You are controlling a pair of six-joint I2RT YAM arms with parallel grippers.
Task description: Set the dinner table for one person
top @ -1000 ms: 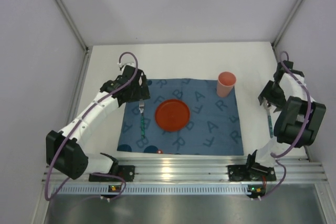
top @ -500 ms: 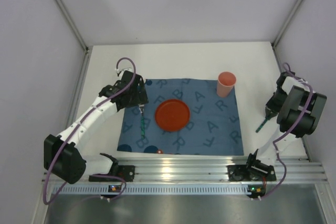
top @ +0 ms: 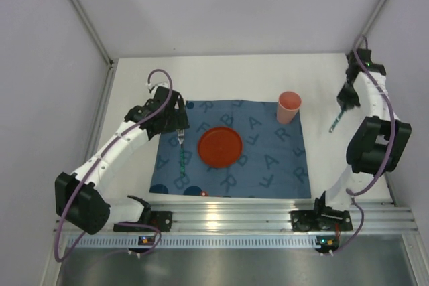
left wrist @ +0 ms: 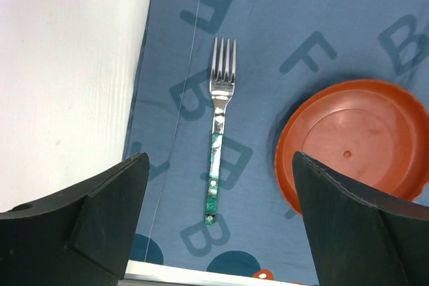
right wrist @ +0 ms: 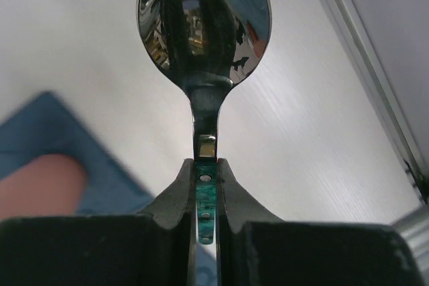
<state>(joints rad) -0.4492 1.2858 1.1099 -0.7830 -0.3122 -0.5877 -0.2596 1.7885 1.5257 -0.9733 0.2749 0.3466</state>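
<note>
On the white dinner table (top: pixel 234 78) lies a blue lettered mat (top: pixel 268 165). On the mat are an orange-red plate (top: pixel 220 147) (left wrist: pixel 355 145), a green-handled fork (top: pixel 181 155) (left wrist: pixel 218 159) to its left, and a pink cup (top: pixel 289 106) at the far right corner. My left gripper (top: pixel 171 122) (left wrist: pixel 221 159) hovers open above the fork, with nothing between its fingers. My right gripper (top: pixel 346 98) (right wrist: pixel 208 165) is shut on the green handle of a spoon (top: pixel 335 122) (right wrist: pixel 204 25). It holds the spoon in the air over the bare table right of the cup.
A ribbed aluminium rail (top: pixel 234 216) runs along the near edge, carrying both arm bases. Grey enclosure walls stand close on the left, right and back. The frame rail (right wrist: pixel 362 58) along the table's right edge is close to the spoon.
My right gripper has closed on the spoon, lifted it off the table's right side and swung it toward the far right. The left arm has barely shifted above the fork.
</note>
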